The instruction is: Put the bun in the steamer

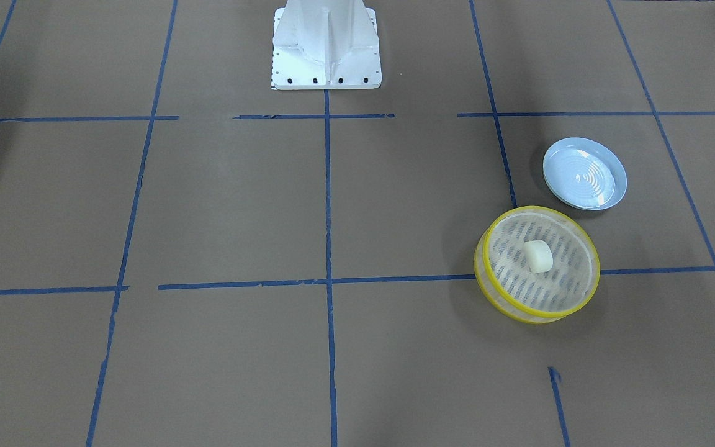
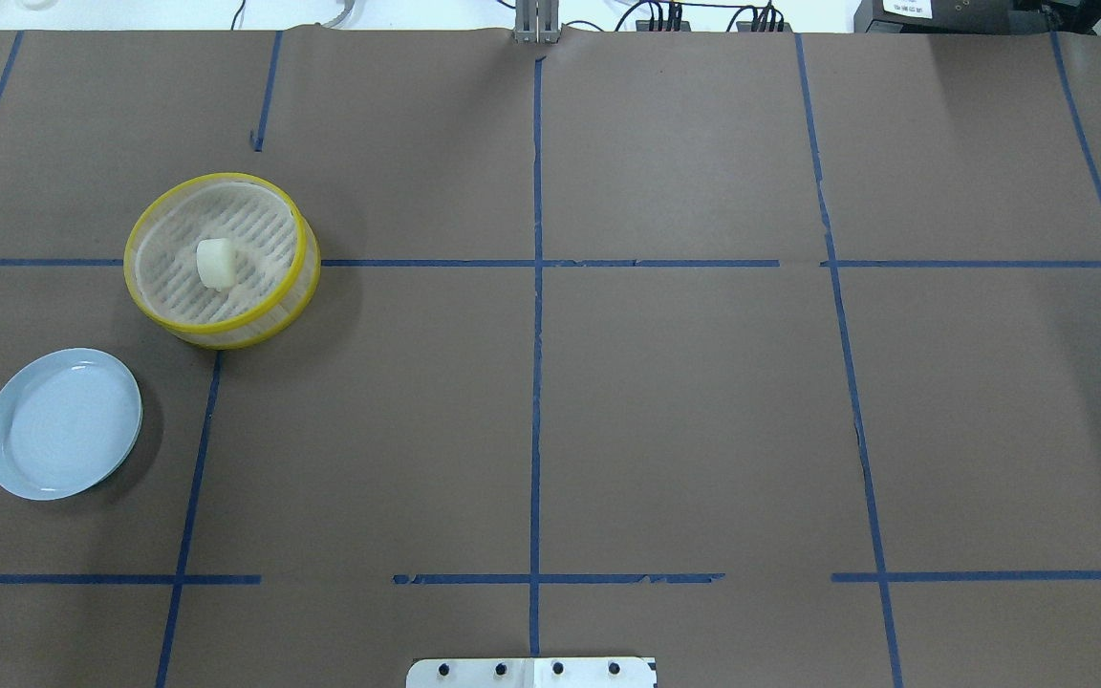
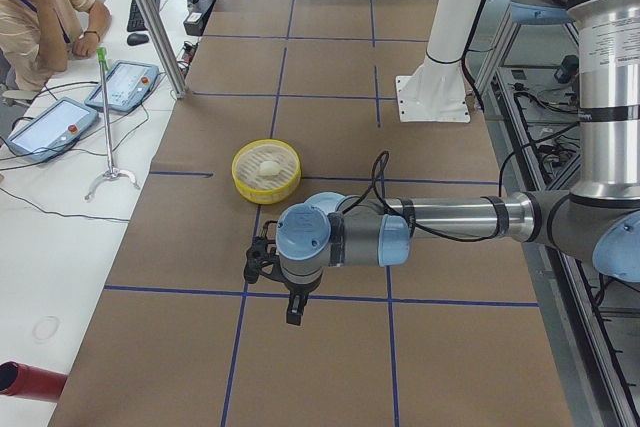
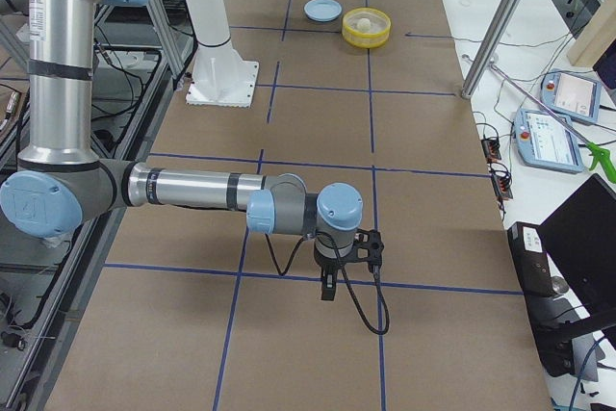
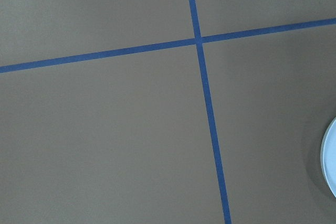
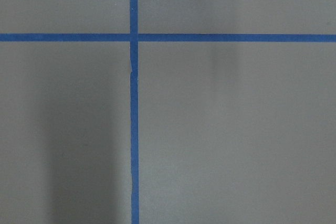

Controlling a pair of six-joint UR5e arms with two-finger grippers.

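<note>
The cream-white bun [image 1: 539, 256] lies inside the steamer [image 1: 588, 245], a round basket with yellow rims. Both also show in the overhead view, bun [image 2: 217, 264] in steamer [image 2: 144, 225], on my left half of the table. In the left side view the bun [image 3: 270, 166] sits in the steamer [image 3: 243, 180]. My left gripper [image 3: 291, 313] hangs over bare table, well short of the steamer; I cannot tell if it is open or shut. My right gripper [image 4: 328, 289] hangs over the table's far other end; I cannot tell its state either.
A pale blue ridged plate [image 1: 618, 171] stands beside the steamer, nearer my base; it also shows in the overhead view [image 2: 10, 401] and at the left wrist view's right edge [image 5: 331, 166]. The white robot base [image 1: 326, 46] is at mid table edge. Blue tape lines cross brown paper.
</note>
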